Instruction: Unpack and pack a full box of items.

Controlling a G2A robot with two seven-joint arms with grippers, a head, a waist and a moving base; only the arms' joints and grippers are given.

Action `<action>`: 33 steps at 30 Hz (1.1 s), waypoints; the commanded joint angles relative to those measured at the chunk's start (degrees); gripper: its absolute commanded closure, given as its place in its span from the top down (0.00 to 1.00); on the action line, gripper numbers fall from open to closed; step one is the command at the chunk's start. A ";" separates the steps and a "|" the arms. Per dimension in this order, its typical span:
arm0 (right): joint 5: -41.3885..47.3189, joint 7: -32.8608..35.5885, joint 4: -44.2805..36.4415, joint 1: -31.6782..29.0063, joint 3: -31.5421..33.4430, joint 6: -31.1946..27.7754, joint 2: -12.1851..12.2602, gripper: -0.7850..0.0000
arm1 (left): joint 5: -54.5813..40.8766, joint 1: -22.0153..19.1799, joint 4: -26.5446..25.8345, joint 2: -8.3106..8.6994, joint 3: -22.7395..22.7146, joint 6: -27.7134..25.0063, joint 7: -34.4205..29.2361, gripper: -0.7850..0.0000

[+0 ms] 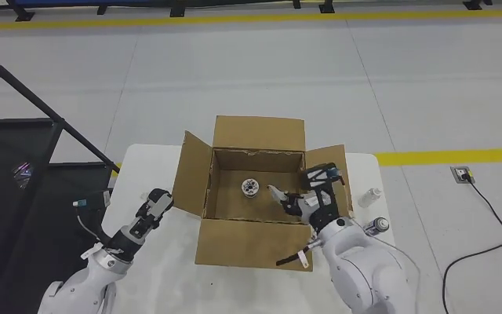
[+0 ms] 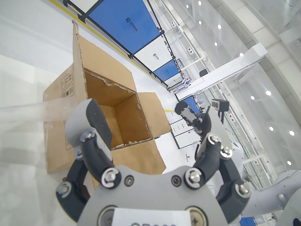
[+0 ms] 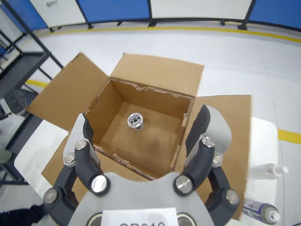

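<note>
Over the cardboard box [image 1: 235, 243], right gripper [image 1: 296, 188] hovers, about level, jaws spread wide.
Left gripper [image 1: 159, 198] sits open beside the left flap; one silvery round item [image 1: 249, 187] lies inside.

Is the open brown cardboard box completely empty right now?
No, one small silvery round object sits on the floor inside the open brown cardboard box.

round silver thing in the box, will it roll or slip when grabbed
The round silver thing seems to stand on end on the box floor, so it likely rolls only if tipped. Its shiny side may slip in a grip.
</note>
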 commanded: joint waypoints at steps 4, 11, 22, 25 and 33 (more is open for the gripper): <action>4.30 4.51 20.16 13.94 -9.37 2.14 -2.83 1.00 | 0.95 2.02 -1.11 0.05 -1.40 1.12 3.16 1.00; 13.40 6.04 44.72 27.98 -17.75 3.22 -7.77 1.00 | 2.02 5.49 -1.73 0.14 -3.75 2.65 6.30 1.00; 21.18 -3.11 71.31 39.15 -25.63 0.94 -15.51 0.96 | -0.73 9.87 -1.52 0.24 -6.75 0.71 7.91 1.00; 21.85 -5.20 75.81 40.59 -26.86 0.85 -17.29 0.67 | -1.26 10.27 -1.64 0.29 -7.09 0.45 7.79 1.00; 23.76 -7.95 85.06 43.62 -27.98 -0.98 -20.82 0.28 | -1.27 10.04 -1.43 0.41 -6.97 0.61 7.64 1.00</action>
